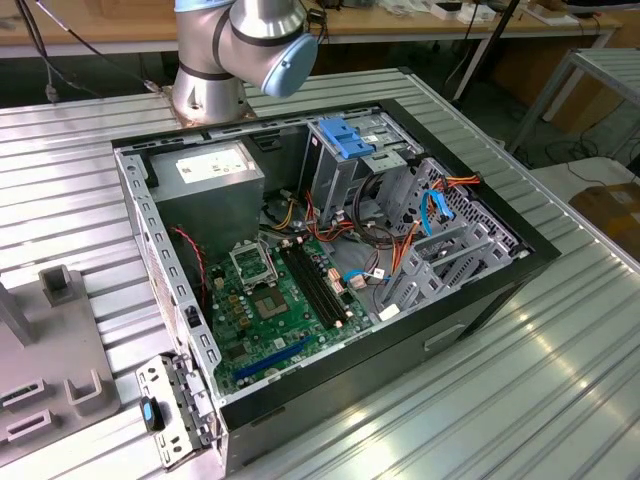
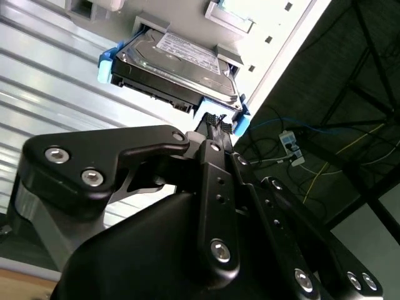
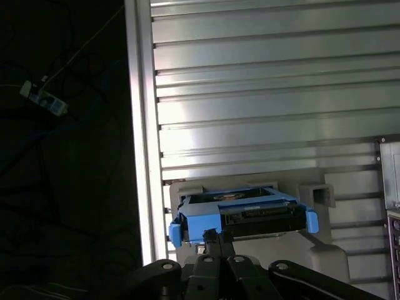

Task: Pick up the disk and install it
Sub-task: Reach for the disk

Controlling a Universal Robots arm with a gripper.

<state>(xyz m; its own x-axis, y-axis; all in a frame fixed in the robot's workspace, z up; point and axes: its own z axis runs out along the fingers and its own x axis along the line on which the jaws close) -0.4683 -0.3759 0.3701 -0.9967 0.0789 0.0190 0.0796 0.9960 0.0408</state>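
A ribbed silver-grey tabletop (image 1: 560,380) reflects the light. Behind it runs a long wooden workbench (image 1: 400,25). At the exterior view's right a smaller metal table (image 1: 612,66) stands over dark floor (image 1: 500,110), where cables lie.

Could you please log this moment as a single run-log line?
step: pick-up | gripper: at blue frame edge of disk | disk: held above grey holder | computer case: open

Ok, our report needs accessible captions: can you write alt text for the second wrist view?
The black gripper has its tip at the blue carrier frame of a hard drive, which hangs above a grey holder on a ribbed metal table.
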